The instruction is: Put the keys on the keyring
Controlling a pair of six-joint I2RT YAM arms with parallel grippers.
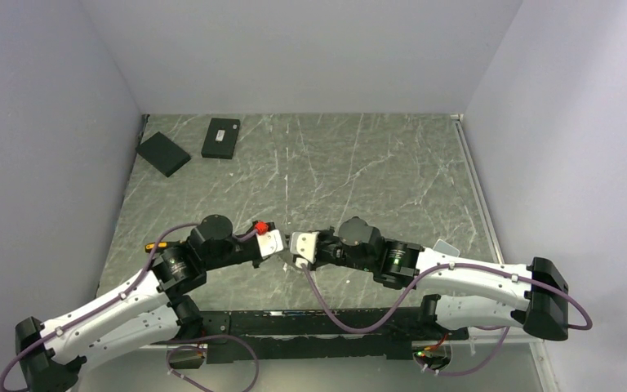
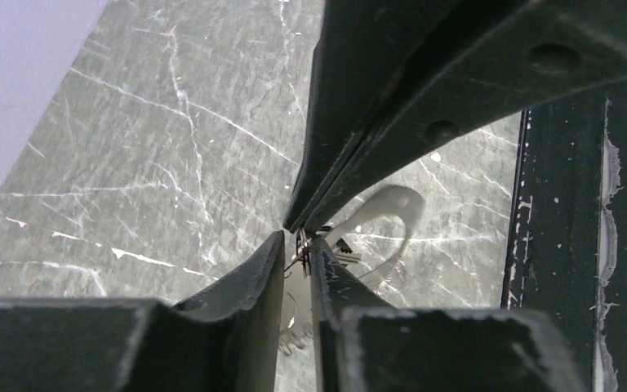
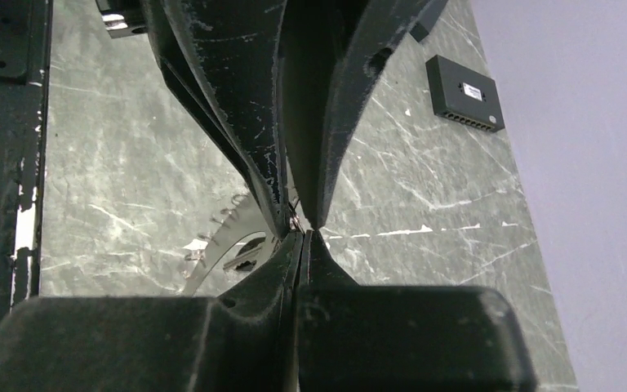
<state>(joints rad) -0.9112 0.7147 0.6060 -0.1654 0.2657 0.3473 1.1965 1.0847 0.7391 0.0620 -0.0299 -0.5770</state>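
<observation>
Marbled table (image 1: 375, 163), keyring (image 2: 302, 242) between left claw (image 2: 296, 247) tips

Marbled grey-green table top (image 1: 359, 171), extending on every side of the left gripper (image 1: 282, 251). Two flat black boxes lie well beyond this gripper and to its left, near the table's far left corner, close together but apart. The plain box (image 1: 163, 153) is set askew, and the labelled box (image 1: 221, 137) bears a small pale label. Pale lilac walls (image 1: 294, 49) enclose the table on three sides. A black rail (image 1: 335, 327) runs behind the gripper along the near edge.
</observation>
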